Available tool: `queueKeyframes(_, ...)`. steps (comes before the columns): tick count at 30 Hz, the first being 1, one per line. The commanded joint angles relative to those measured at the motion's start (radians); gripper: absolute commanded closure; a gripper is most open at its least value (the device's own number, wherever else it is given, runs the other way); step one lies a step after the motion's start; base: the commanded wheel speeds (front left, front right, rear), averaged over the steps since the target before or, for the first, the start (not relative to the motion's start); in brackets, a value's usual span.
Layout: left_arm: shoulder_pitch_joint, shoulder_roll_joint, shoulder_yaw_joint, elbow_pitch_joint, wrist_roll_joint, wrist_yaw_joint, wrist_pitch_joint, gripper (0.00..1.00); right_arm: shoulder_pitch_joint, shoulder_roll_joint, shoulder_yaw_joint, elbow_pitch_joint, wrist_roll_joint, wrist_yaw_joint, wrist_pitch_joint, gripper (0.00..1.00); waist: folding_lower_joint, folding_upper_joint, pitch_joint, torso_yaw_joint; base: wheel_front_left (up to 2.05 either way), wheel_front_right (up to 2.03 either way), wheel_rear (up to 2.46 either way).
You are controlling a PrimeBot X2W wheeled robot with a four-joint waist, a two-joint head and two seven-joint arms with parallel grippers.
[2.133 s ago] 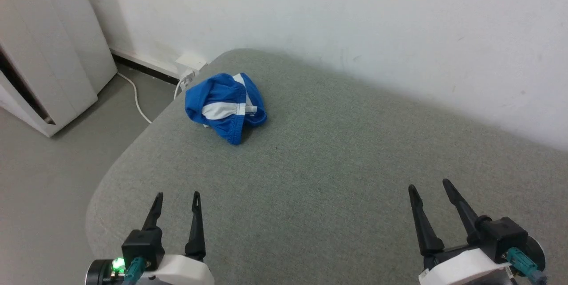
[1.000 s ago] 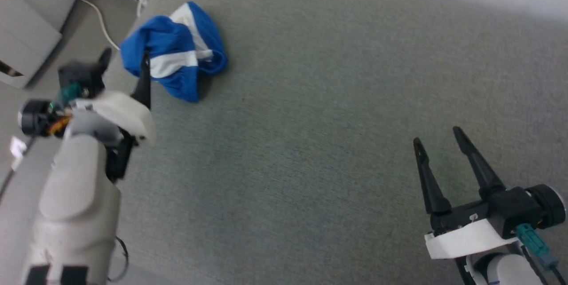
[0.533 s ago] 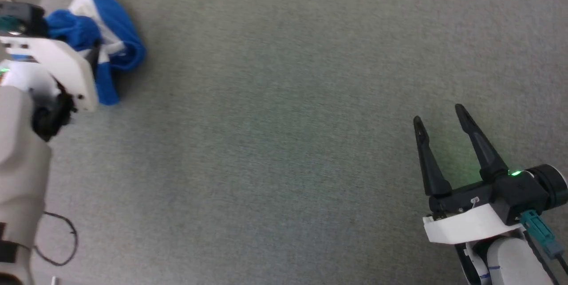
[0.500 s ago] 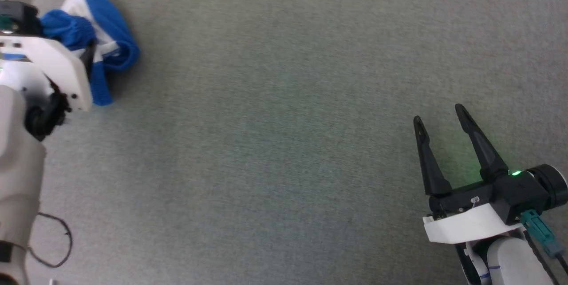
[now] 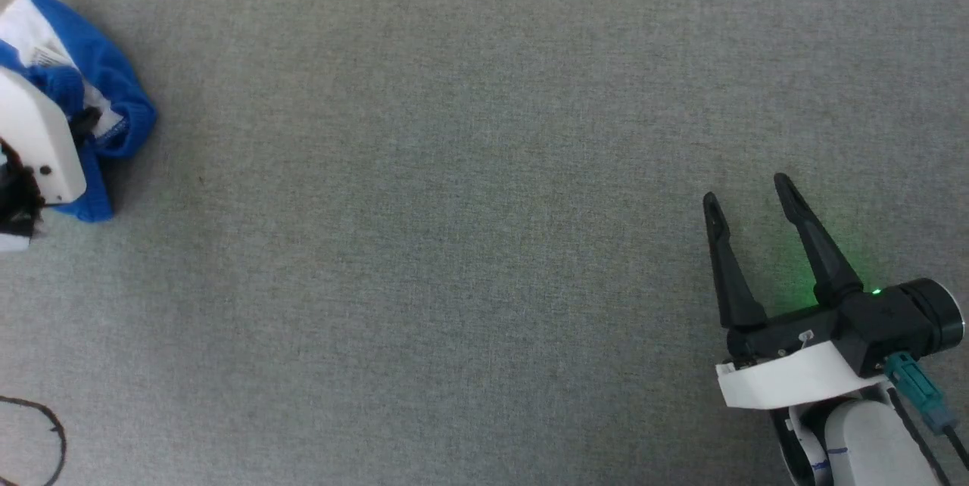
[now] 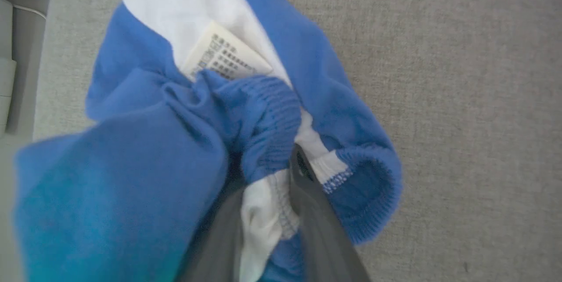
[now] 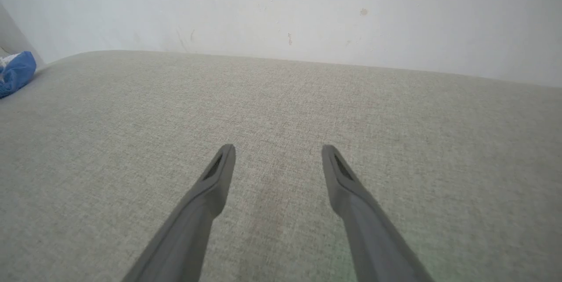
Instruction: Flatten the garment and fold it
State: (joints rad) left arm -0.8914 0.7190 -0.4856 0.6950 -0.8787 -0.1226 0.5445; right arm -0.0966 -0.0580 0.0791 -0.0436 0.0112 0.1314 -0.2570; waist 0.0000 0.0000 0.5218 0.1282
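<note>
The garment [image 5: 113,104], crumpled bright blue shorts with white stripes, lies at the far left of the grey cushion [image 5: 454,206]. My left gripper [image 5: 79,123] is on top of it, mostly covered by its white wrist shell. In the left wrist view the left gripper [image 6: 268,172] is shut on the garment [image 6: 329,97], with white waistband cloth pinched between the two fingers; blue cloth hides the left finger's tip. A white printed tag [image 6: 226,53] sticks out above. My right gripper [image 5: 746,193] hovers open at the lower right, far from the garment [image 7: 17,71], with nothing between its fingers [image 7: 217,176].
The grey cushion runs wide between the two arms. A white wall [image 7: 281,9] rises behind its far edge. A black cable loop [image 5: 45,425] shows at the lower left. The cushion's left edge and the floor [image 6: 17,53] lie just beyond the garment.
The head camera has tilted down and shifted. My left gripper reached the garment and its fingers closed on the cloth. The right gripper stayed open but moved lower.
</note>
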Motion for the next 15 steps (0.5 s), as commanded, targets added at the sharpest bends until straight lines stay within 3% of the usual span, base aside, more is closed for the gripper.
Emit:
queueKeyframes(1,0.069,-0.03,-0.038,0.005,-0.012,-0.008,0.005,1.0,-0.011,0.004,0.004,0.005,0.009,-0.001,-0.005,0.0,0.0,0.0,-0.019,0.007,0.0,0.0,0.0)
queueKeyframes(4,0.054,-0.005,-0.039,0.005,0.001,-0.008,-0.092,1.0,-0.013,0.005,0.006,0.01,0.013,-0.001,-0.005,0.0,0.0,0.0,-0.051,0.013,0.0,0.0,0.0)
queueKeyframes(8,0.036,0.006,-0.02,0.012,0.033,-0.008,-0.306,1.0,-0.006,0.007,0.002,0.024,0.024,-0.001,-0.005,0.0,0.0,0.0,-0.121,0.019,0.0,0.0,0.0)
queueKeyframes(15,0.023,0.049,-0.061,-0.006,0.148,-0.008,-0.571,1.0,0.038,0.007,-0.026,0.045,0.06,-0.001,-0.005,0.0,0.0,0.0,-0.27,0.03,0.0,0.0,0.0)
